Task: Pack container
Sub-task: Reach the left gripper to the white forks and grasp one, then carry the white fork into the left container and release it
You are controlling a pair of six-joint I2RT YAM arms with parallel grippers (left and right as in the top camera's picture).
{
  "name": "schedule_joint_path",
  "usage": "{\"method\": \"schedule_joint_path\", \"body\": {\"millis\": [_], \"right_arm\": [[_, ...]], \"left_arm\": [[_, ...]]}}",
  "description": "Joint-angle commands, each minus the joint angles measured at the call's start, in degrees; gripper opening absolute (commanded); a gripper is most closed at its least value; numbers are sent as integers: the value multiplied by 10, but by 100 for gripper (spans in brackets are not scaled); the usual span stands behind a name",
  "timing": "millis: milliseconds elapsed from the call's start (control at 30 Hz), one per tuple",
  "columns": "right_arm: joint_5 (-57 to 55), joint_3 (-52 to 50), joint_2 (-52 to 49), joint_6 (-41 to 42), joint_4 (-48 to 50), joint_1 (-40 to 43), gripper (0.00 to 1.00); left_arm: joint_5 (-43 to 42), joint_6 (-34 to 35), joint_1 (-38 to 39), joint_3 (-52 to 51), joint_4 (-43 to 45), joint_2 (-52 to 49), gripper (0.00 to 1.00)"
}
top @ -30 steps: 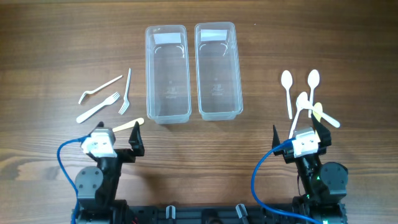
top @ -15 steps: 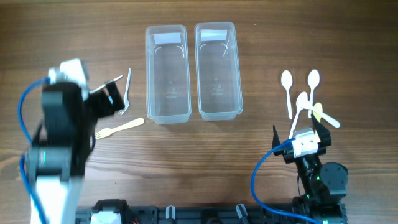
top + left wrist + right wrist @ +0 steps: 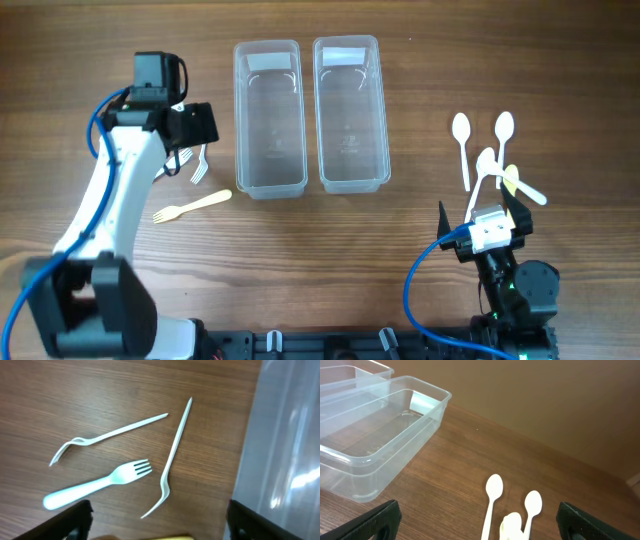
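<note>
A: Wood table (image 3: 400,250). Where are the forks (image 3: 100,482)?
B: Left of the left tub (image 3: 268,120), right under the left claw (image 3: 159,512), jaws wide. The slim fork (image 3: 175,445) runs far-to-near between them.
A: Right claw (image 3: 480,522)?
B: Wide too, empty, by the spoons (image 3: 492,487).

on the wooden table (image 3: 75,390) lie 3 white forks: a bent fork (image 3: 112,435), a thick fork (image 3: 95,485) below it, and a long fork (image 3: 174,457) nearer the clear container (image 3: 285,435). the left gripper (image 3: 157,527) has its fingertips (image 3: 70,522) wide apart.
</note>
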State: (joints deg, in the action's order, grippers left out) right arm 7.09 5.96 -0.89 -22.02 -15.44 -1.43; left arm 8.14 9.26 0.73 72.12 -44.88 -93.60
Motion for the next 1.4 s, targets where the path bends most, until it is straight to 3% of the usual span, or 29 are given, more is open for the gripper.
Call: {"method": "schedule_joint_path", "body": {"millis": [0,33,167,300,733,867,1067,1233,1367], "right_arm": [[7,0,5,-5,2,2,100],[7,0,5,-5,2,2,100],[7,0,5,-4,2,2,100],[7,0,5,-5,2,2,100],[7,0,5,-5,2,2,100],[7,0,5,-5,2,2,100],[7,0,5,-5,2,2,100],[7,0,5,-4,2,2,100],[7,0,5,-4,2,2,100]], "left_arm": [[5,-1,-3,7,16,-32,82],[5,-6,-3,6,21,-42,82],[-2,-68,-3,6,34,-83,63],[-40,-124,-3,6,36,-120,50],[-57,-152,-6,6,41,-179,45],[-57,-153,-10,6,40,-202,32],[-57,-153,-10,6,44,-214,4],[-37,-153,-10,22,49,-203,4],[-21,-145,-18,107,16,-177,4]]}}
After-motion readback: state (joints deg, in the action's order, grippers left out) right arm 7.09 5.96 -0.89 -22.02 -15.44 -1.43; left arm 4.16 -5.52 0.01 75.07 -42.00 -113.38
